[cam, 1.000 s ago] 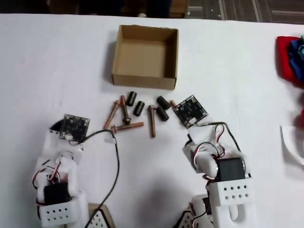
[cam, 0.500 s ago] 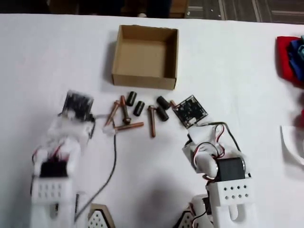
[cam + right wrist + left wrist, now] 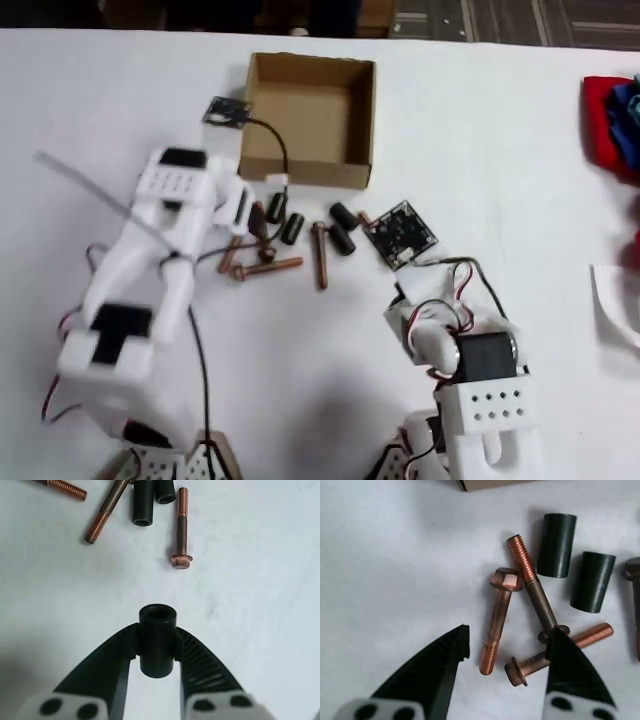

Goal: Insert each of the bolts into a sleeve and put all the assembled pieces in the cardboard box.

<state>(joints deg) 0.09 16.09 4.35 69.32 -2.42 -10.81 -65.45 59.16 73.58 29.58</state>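
The cardboard box stands open at the back centre of the table. In front of it lie several copper bolts and black sleeves. My left arm stretches over the left of that pile. Its gripper is open just above the table, with its fingers either side of a short bolt and over the head of another bolt. Two sleeves lie just beyond. My right gripper is shut on a black sleeve, held above the table with its bore showing; a bolt lies ahead of it.
A red and blue cloth and a white object lie at the table's right edge. The right arm's base is at the front right. The left arm's cable hangs beside the box's left front corner.
My left arm has swung forward from the front left of the table to over the bolts, towards the box. The right arm has kept still with its sleeve.
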